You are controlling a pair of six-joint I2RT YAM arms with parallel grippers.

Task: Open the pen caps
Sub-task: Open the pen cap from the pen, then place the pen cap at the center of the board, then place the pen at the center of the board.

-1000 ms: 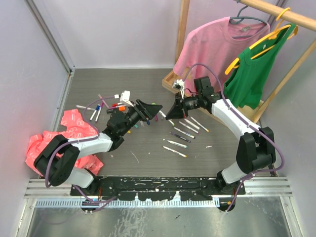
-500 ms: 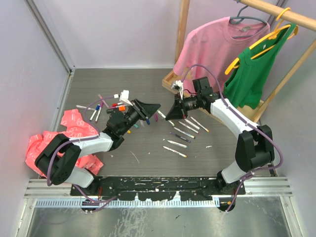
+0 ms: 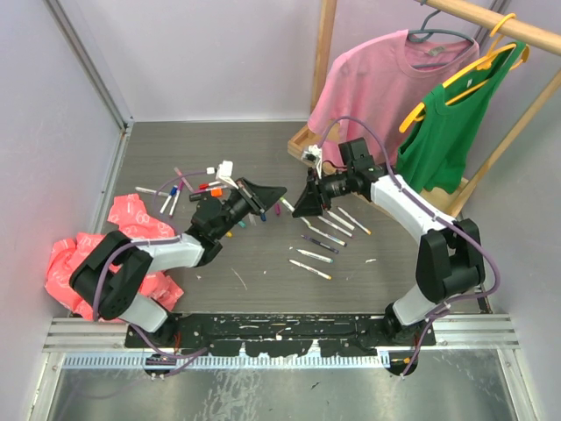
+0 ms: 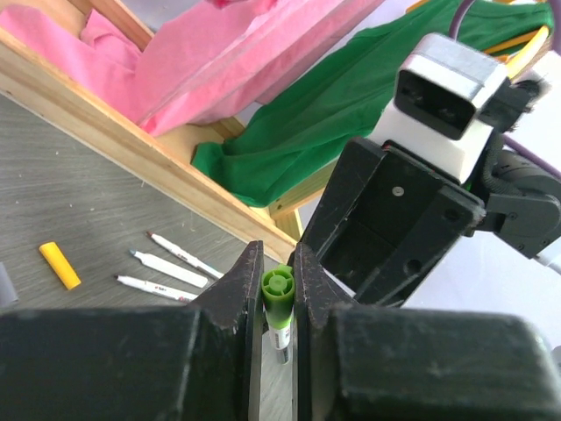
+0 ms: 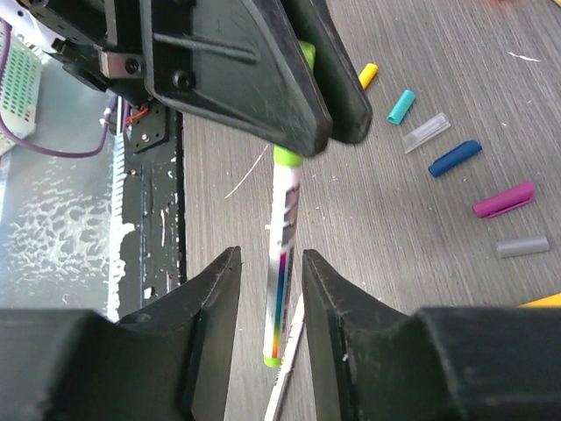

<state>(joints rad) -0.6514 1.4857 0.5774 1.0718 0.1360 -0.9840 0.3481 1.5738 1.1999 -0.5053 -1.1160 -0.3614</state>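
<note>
Having closed from wide apart, the left gripper (image 4: 276, 263) is pinching the green cap (image 4: 278, 285) of the pen (image 5: 282, 263), which is hanging above the table (image 5: 421, 219) with its barrel running lengthwise into the right gripper (image 5: 269, 256), whose jaws are parting slightly around it.

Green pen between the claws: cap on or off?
On. The left claw pinches the green cap, and in the right wrist view the pen runs straight out of it with no gap.

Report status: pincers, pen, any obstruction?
Left pincer shut on green pen, at its end. Right pincer open, straddling the barrel, not gripping. Loose caps on table beyond, nothing blocking.
</note>
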